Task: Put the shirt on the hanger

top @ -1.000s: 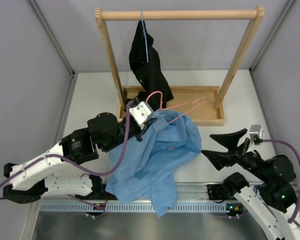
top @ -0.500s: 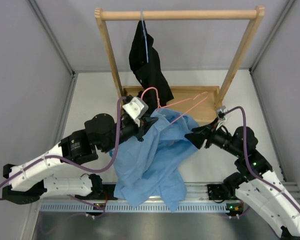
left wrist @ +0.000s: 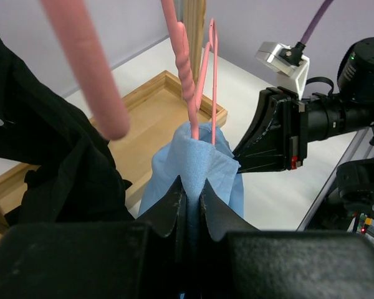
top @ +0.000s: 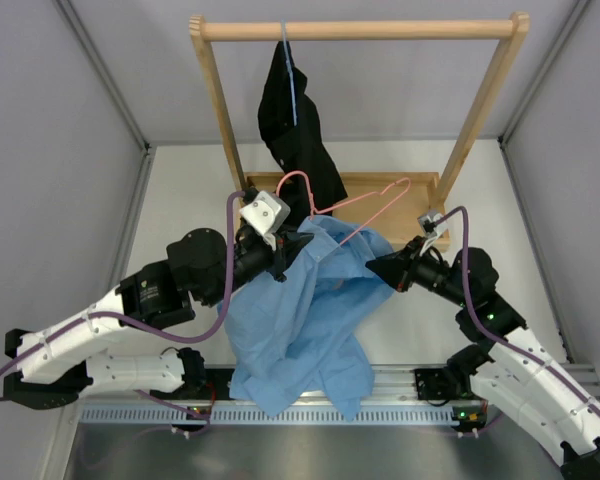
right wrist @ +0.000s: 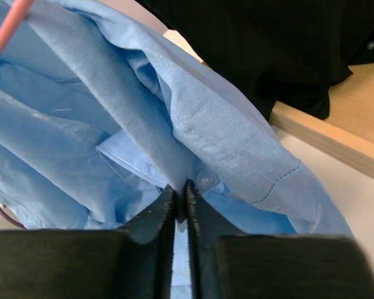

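Shirt (top: 305, 300) hangs bunched between the 2 arms, above the bench (top: 180, 200) just in front of the wooden tray (top: 380, 190). Its lower part drapes down to the near rail.

Hanger (top: 352, 207) is held up w/ the hook by the black garment (top: 295, 130). 1 shoulder wire pokes out right over the tray; the other end goes down into the blue cloth.

L jaws are pressed together on a fold of shirt right where the pink wires enter it. R jaws are also pinched tight on shirt, on a fold next to a button, at the shirt's right edge.

Step in hand, prob: work the shirt over the hanger's free shoulder.
- Hold L side steady as the anchor, so the wire doesn't slide out.
- R should lift its fold up and outward to open the cloth, then draw it over the bare corner, slow and w/o yanking.
- The button edge is a thin grip and could slip.
- Keep the hook off the black garment; a snag looks likely there.

Hard to tell:
- Collar and neck label aren't visible in any view, so can't say if the wire is in the neck opening or just under loose cloth.
- Can't tell if L jaws hold wire as well as fabric.
- Sleeves are lost in the folds.
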Available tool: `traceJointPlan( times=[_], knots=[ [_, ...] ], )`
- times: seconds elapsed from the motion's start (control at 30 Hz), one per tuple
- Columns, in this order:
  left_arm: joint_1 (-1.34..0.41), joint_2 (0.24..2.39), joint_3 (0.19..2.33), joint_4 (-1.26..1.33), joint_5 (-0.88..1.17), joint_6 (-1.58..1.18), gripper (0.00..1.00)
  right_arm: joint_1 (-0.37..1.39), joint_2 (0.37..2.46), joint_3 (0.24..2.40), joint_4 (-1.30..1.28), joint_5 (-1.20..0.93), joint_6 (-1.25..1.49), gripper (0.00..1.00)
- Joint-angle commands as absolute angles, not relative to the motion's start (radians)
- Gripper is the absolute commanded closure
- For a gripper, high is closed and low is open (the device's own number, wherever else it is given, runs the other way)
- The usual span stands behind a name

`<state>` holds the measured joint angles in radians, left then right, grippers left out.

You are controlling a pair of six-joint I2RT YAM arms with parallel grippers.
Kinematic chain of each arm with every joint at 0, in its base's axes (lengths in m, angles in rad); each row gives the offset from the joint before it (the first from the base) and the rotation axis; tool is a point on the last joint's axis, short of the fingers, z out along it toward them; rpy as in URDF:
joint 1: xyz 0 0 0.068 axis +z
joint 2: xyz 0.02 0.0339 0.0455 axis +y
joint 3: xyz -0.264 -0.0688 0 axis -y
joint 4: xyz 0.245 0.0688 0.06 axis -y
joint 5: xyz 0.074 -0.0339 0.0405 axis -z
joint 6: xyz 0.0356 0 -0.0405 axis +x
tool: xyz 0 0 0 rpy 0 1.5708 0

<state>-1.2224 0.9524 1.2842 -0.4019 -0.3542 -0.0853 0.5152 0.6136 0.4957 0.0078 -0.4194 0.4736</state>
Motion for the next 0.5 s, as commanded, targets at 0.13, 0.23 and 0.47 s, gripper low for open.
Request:
traceJointPlan(
  times=[0.13, 0.23, 0.47],
  knots=[
    [-1.221, 0.914, 1.267, -0.308, -0.368, -0.11, 1.0, 0.522, 0.566, 0.505, 0.06, -0.388, 0.434, 1.0],
    [-1.221, 0.894, 1.241, -0.337, -0.356, -0.077, 1.0, 0.52, 0.584, 0.578, -0.003, -0.339, 0.391, 1.0],
    [-1.221, 0.779, 1.105, -0.363, -0.339, -0.048, 1.0, 0.497, 0.701, 0.753, -0.231, -0.264, 0.315, 1.0]
  ],
)
